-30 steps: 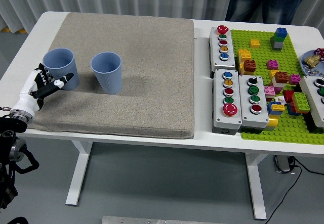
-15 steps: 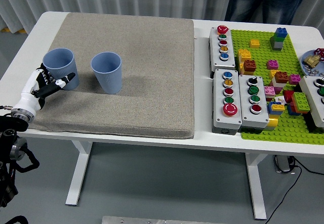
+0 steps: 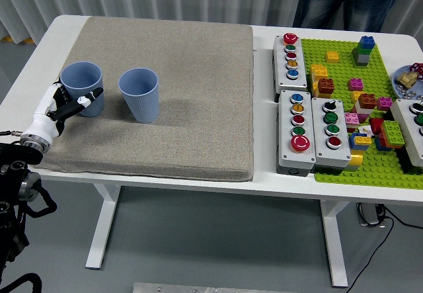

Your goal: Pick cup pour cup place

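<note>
Two light blue cups stand upright on a grey mat point(image 3: 192, 88). The left cup point(image 3: 83, 80) is near the mat's left edge, and the second cup point(image 3: 139, 93) stands a short way to its right. My left hand point(image 3: 71, 101) reaches in from the lower left and wraps the left cup's lower half. Its thumb point(image 3: 90, 97) crosses the front and its fingers point(image 3: 57, 95) press the left side. The cup rests on the mat. What either cup holds cannot be seen. My right hand is out of the picture.
Right of the mat lie four grey button boxes point(image 3: 291, 58) point(image 3: 299, 131) point(image 3: 330, 133) and a green baseplate point(image 3: 380, 170) with several bricks. A small dish point(image 3: 410, 81) sits at the right edge. A person's legs point(image 3: 344, 2) stand beyond the far side.
My left hand has moved up and right and closed round the left cup. The cup has shifted slightly to the right. The second cup has not moved.
</note>
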Available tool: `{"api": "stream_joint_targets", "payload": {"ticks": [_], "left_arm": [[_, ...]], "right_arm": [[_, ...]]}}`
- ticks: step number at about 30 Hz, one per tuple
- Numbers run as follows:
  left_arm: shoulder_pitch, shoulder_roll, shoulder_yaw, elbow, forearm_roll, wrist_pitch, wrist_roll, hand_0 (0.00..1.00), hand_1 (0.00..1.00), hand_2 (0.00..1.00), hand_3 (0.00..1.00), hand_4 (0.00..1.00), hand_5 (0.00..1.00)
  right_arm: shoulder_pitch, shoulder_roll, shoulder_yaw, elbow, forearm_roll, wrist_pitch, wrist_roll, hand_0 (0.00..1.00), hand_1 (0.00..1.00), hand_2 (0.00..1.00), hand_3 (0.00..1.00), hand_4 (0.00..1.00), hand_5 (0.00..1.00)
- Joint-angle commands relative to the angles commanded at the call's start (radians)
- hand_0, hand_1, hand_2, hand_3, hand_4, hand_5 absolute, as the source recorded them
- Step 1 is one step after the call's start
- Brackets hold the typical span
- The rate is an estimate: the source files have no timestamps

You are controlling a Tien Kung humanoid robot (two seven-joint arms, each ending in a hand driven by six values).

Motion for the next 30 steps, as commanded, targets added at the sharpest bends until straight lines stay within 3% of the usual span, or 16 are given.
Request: {"api": "stream_joint_targets", "payload": {"ticks": [12, 13, 19, 20, 24, 25, 30], "left_arm": [[-0.007, -0.006, 0.011, 0.034, 0.013, 0.029, -0.001, 0.973, 0.954, 0.998, 0.998, 0.941, 0.281], [-0.005, -0.006, 0.010, 0.035, 0.016, 0.036, 0.000, 0.848, 0.806, 0.994, 0.998, 0.828, 0.150], [-0.003, -0.007, 0.007, 0.033, 0.028, 0.071, 0.006, 0.848, 0.806, 0.994, 0.998, 0.828, 0.150], [-0.002, -0.007, 0.009, 0.031, 0.025, 0.078, 0.008, 0.806, 0.766, 0.920, 0.998, 0.719, 0.130], [0.002, -0.006, 0.013, 0.023, 0.018, 0.099, 0.008, 0.806, 0.766, 0.920, 0.998, 0.719, 0.130], [0.002, -0.006, 0.013, 0.022, 0.017, 0.100, 0.008, 0.763, 0.689, 0.851, 0.968, 0.678, 0.136], [0.008, -0.008, 0.017, 0.014, 0.011, 0.100, 0.009, 0.763, 0.689, 0.851, 0.968, 0.678, 0.136]], "right_arm": [[0.002, 0.000, 0.002, 0.000, 0.000, 0.000, -0.002, 0.748, 0.699, 0.757, 0.611, 0.088, 0.291], [0.002, 0.001, 0.003, 0.000, 0.001, 0.000, -0.002, 0.748, 0.699, 0.757, 0.610, 0.088, 0.291], [0.001, 0.000, 0.002, 0.000, 0.000, 0.001, -0.002, 0.748, 0.699, 0.757, 0.610, 0.088, 0.291], [0.001, 0.000, 0.001, 0.000, 0.001, 0.001, -0.002, 0.748, 0.699, 0.757, 0.610, 0.088, 0.291], [-0.001, 0.000, -0.001, 0.000, 0.002, 0.002, -0.001, 0.748, 0.699, 0.757, 0.610, 0.088, 0.291], [-0.001, 0.000, -0.002, 0.000, 0.002, 0.002, -0.001, 0.748, 0.700, 0.758, 0.610, 0.088, 0.291], [-0.004, 0.000, 0.000, 0.000, -0.002, 0.002, -0.003, 0.748, 0.700, 0.758, 0.610, 0.088, 0.291]]}}
